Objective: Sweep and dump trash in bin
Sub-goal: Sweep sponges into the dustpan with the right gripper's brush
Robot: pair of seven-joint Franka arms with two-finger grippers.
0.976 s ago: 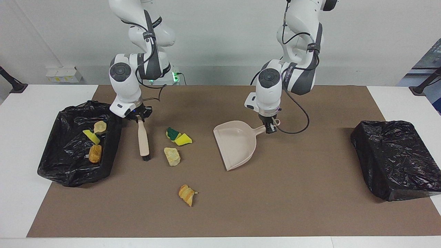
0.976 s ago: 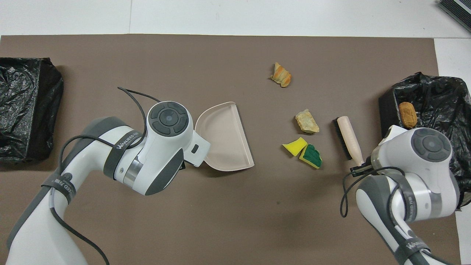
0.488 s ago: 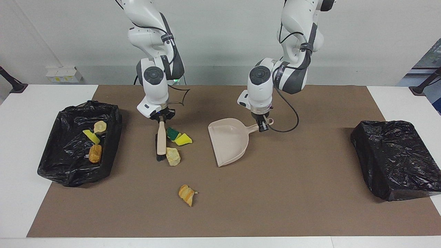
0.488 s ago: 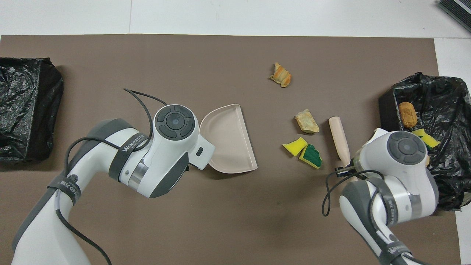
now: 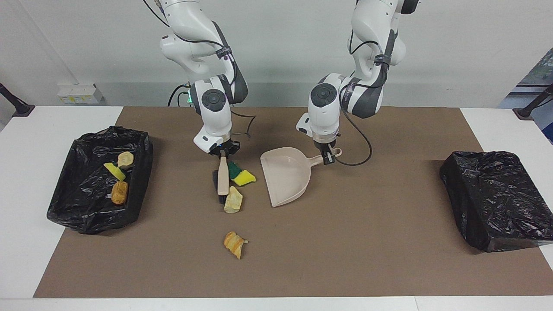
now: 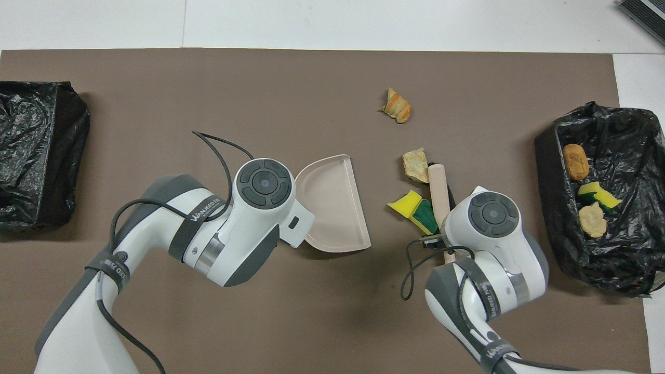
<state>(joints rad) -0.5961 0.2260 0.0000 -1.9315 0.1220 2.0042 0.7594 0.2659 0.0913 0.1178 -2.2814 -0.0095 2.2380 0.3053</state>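
From the facing view, my right gripper (image 5: 221,154) is clamped on the top end of the beige plastic brush with black bristles (image 5: 222,179), which slants down onto the brown mat (image 5: 345,242). I take the brush as my landmark. Touching it on the side toward my left arm's end of the table lie a green-topped yellow sponge scrap (image 5: 234,170) and a plain yellow sponge wedge (image 5: 245,177). A pale tan bread lump (image 5: 233,201) sits at the brush's bristle end, touching it. A striped orange-brown croissant piece (image 5: 234,244) lies farther from me than the brush, well apart from it. My left gripper (image 5: 330,158) pinches the handle of the beige plastic dustpan (image 5: 286,179), which rests on the mat near the brush, its mouth turned toward the scraps. The open black-bagged bin (image 5: 82,211), toward my right arm's end from the brush, holds three more scraps.

From overhead, the brush (image 6: 439,189) runs out from under my right wrist, bread lump (image 6: 415,165) at its tip, the two sponge pieces (image 6: 414,209) pressed along its side. The croissant piece (image 6: 397,105) lies farther out. The dustpan (image 6: 335,205) sits beside the sponges without touching them. The bin (image 6: 550,171) shows a brown bread lump (image 6: 575,161), a green-and-yellow sponge (image 6: 597,194) and a tan lump (image 6: 592,220) inside.
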